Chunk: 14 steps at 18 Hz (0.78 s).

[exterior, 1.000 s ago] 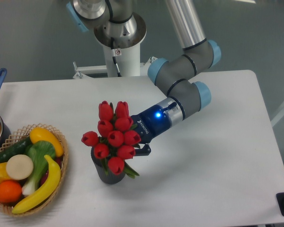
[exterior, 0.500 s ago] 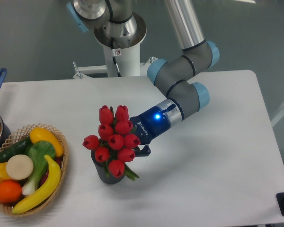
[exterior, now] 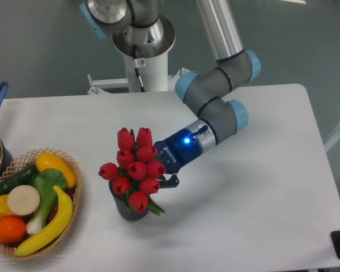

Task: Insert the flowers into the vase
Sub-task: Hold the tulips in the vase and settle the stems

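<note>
Far to the left of the claw, a wicker basket (exterior: 73,170) held fruit and vegetables. Nearer, the flowers (exterior: 135,168) stood over the vase (exterior: 126,209), which sat just below and left of the gripper (exterior: 161,182). Its fingers were partly hidden behind the buds; its state could not be told.

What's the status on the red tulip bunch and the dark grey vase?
Gripper behind red tulip bunch, fingers partly hidden. Bunch sits over dark grey ribbed vase. Wicker fruit basket left, apart.
</note>
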Motion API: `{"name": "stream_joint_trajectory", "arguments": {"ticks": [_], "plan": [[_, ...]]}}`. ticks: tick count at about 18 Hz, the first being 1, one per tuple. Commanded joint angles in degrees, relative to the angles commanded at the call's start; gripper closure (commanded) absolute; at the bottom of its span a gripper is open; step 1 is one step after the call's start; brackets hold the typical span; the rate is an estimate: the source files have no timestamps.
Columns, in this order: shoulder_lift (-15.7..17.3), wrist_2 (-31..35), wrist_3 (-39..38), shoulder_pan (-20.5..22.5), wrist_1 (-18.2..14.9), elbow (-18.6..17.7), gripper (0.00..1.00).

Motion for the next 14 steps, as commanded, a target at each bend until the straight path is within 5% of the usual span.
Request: {"name": "stream_joint_trajectory", "arguments": {"ticks": [14], "plan": [[-0.79, 0.09, 1.23, 0.00, 0.09, -0.44, 0.66]]}}
